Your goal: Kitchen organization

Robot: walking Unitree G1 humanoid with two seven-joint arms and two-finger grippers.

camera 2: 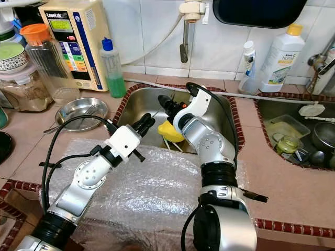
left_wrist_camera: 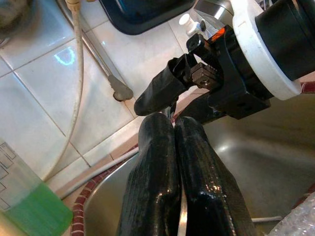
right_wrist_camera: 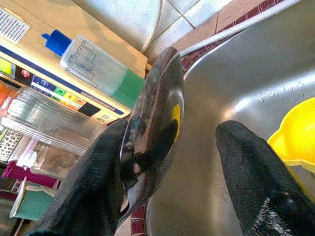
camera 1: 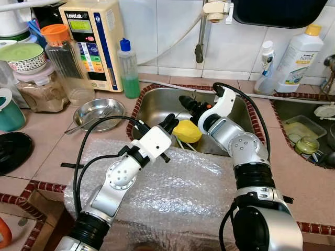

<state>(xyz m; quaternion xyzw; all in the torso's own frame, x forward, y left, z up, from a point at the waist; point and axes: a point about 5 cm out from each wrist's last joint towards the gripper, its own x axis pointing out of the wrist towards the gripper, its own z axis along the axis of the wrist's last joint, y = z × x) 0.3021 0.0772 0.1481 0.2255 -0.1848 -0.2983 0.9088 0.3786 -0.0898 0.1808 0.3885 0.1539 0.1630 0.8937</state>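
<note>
Pink tiles cover my kitchen counter, and a steel sink is set into it right in front of me. Both my grippers reach over that sink.

My right gripper is open. A shiny metal spoon leans against one of its two black fingers, and the other finger stands apart from the spoon. A yellow cup sits in the sink just at 7 o'clock from this gripper, close to it. I cannot tell if they touch.

My left gripper is closed, with its two fingers pressed together and nothing between them. It hangs over the near edge of the sink, just at 9 o'clock from the yellow cup.

Bubble wrap lies on the counter under my arms, at 6 o'clock from the sink.

At 9 o'clock from the sink rests a small steel plate. At 11 o'clock stands a bottle of green liquid with a blue cap. Beside it is a cream box with a name on top that looks like "Leveluk", but it is small and I am not sure. A clear jar with an orange lid stands next to that.

At 2 o'clock stands a white bottle with a yellow cap. Its label says "home", and the rest is too small to read. A second sink with dishes lies at 3 o'clock.
</note>
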